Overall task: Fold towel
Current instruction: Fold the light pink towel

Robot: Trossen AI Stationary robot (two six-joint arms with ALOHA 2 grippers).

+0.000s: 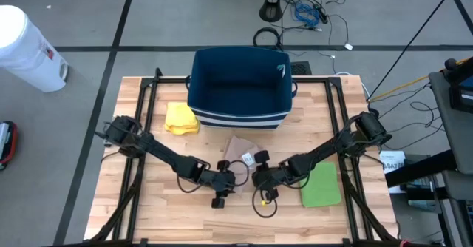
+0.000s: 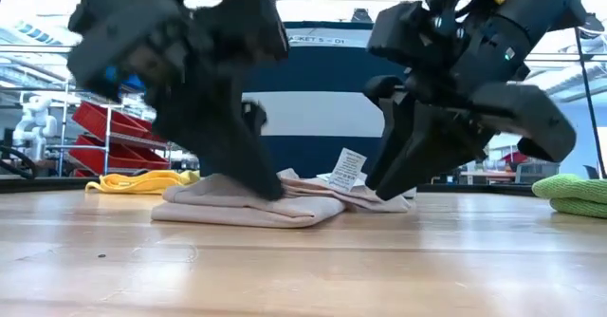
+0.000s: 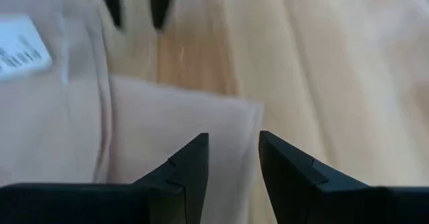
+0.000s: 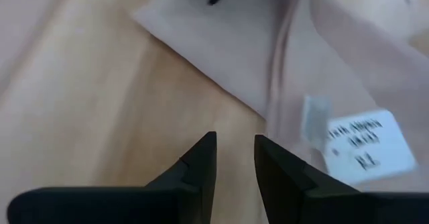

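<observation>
A beige towel [image 1: 238,152] lies folded flat on the wooden table's middle, with a white tag [image 1: 248,158] on top. In the low view the towel [image 2: 247,208] shows several stacked layers, and the tag [image 2: 347,170] stands up. My left gripper [image 3: 233,147] is open and slants down over the towel's near corner [image 3: 234,110], with nothing between its fingers. My right gripper [image 4: 234,147] is open too, slanting down over bare wood just beside the towel's edge [image 4: 221,83], near the tag [image 4: 365,147]. Both grippers [image 1: 235,174] [image 1: 257,174] face each other at the towel's near side.
A dark blue bin [image 1: 238,88] stands at the table's far middle. A yellow cloth [image 1: 181,118] lies left of the bin and a green cloth [image 1: 321,185] at the near right. Bare wood lies along the near edge [image 1: 170,217].
</observation>
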